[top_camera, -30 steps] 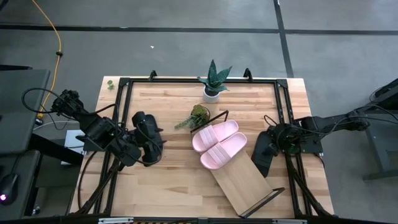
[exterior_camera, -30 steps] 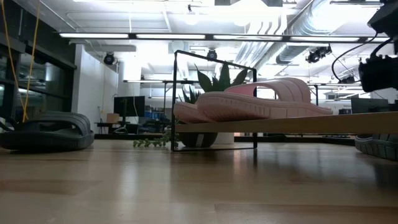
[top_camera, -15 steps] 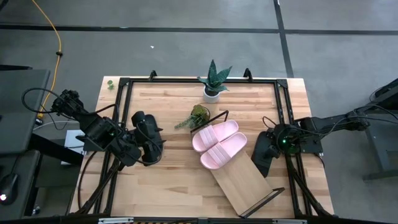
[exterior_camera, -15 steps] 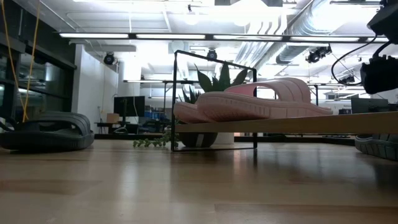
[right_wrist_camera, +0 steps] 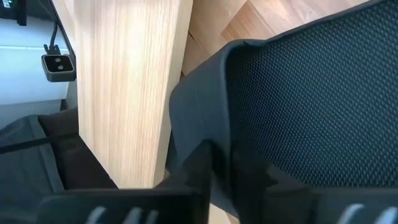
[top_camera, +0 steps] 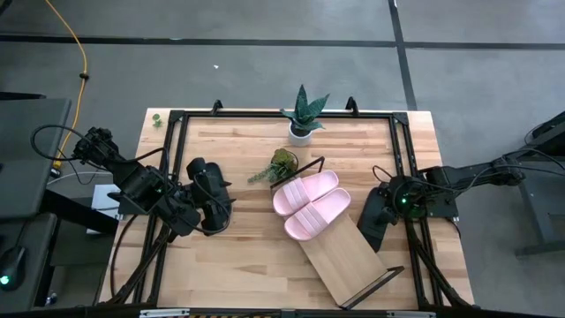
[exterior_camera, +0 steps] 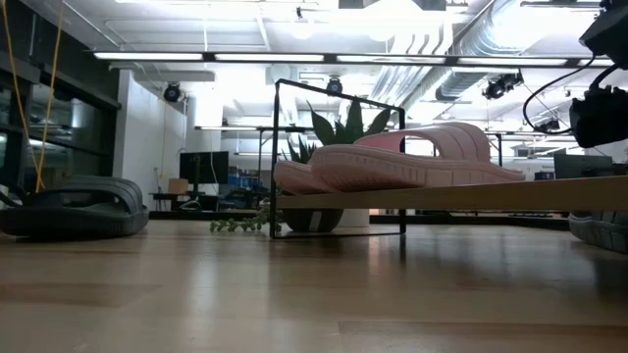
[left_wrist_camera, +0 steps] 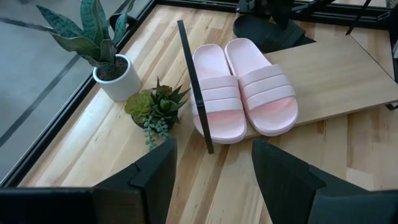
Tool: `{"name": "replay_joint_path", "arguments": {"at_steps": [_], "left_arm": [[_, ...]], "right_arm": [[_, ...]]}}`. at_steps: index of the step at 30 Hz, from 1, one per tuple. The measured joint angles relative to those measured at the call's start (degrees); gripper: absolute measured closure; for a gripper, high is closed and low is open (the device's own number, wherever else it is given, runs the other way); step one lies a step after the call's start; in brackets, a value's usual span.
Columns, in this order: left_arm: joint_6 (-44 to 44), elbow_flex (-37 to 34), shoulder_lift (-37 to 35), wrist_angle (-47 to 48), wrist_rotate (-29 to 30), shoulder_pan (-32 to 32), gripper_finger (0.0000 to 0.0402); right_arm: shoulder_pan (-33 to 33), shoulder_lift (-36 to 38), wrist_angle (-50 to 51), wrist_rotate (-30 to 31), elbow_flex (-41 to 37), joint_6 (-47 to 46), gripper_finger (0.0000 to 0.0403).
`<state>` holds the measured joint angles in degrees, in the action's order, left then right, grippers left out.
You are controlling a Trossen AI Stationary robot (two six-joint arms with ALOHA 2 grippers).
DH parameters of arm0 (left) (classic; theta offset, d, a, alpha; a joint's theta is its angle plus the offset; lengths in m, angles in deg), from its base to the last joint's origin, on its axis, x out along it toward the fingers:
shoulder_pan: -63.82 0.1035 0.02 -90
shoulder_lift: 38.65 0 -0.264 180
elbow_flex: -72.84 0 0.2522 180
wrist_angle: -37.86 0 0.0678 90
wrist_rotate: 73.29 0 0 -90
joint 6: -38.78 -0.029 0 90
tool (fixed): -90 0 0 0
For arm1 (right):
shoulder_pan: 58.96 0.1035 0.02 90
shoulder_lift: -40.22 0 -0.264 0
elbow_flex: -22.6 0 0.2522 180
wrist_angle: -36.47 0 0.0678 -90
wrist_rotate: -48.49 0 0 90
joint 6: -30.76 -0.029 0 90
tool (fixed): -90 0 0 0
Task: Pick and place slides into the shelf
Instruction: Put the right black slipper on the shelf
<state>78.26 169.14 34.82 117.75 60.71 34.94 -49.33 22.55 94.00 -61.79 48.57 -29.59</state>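
Two light pink slides (top_camera: 309,205) lie side by side on the far end of the shelf (top_camera: 346,256), a light-wood board lying slantwise at the table's middle. One black slide (top_camera: 212,196) rests flat on the table at the left (exterior_camera: 74,206). My left gripper (left_wrist_camera: 214,152) hangs open above it, facing the shelf, with nothing between its fingers. A second black slide (top_camera: 371,219) lies by the shelf's right side, and my right gripper (top_camera: 387,208) is shut on it. My right gripper pinches a rim of the black slide (right_wrist_camera: 208,140) between its two fingers, next to the slide's dotted surface (right_wrist_camera: 311,93). The fingers come slanting down from the table's right. The slide's end (exterior_camera: 601,230) shows low at the table top beside the shelf.
A potted spiky plant (top_camera: 303,119) stands at the far edge. A small succulent (top_camera: 282,165) sits just beyond the shelf's black wire end (left_wrist_camera: 194,87). A black frame (top_camera: 265,115) runs around the tabletop. Bare wood lies between the left slide and the shelf.
The black slide at my right gripper has shifted slightly: in the low view its end has drawn back a little toward the table's right edge. The left arm and the pink slides have kept still.
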Motion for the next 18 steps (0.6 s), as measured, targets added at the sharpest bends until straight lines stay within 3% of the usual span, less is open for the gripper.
{"name": "replay_joint_path", "arguments": {"at_steps": [3,18], "left_arm": [[0.00,0.00,0.00,0.00,0.00,0.00,0.0204],[0.01,0.00,0.00,0.00,0.00,0.00,0.0204]], "right_arm": [[0.00,0.00,-0.02,0.18,0.00,0.38,0.0397],[0.00,0.02,-1.87,8.58,0.04,0.89,0.0401]]}}
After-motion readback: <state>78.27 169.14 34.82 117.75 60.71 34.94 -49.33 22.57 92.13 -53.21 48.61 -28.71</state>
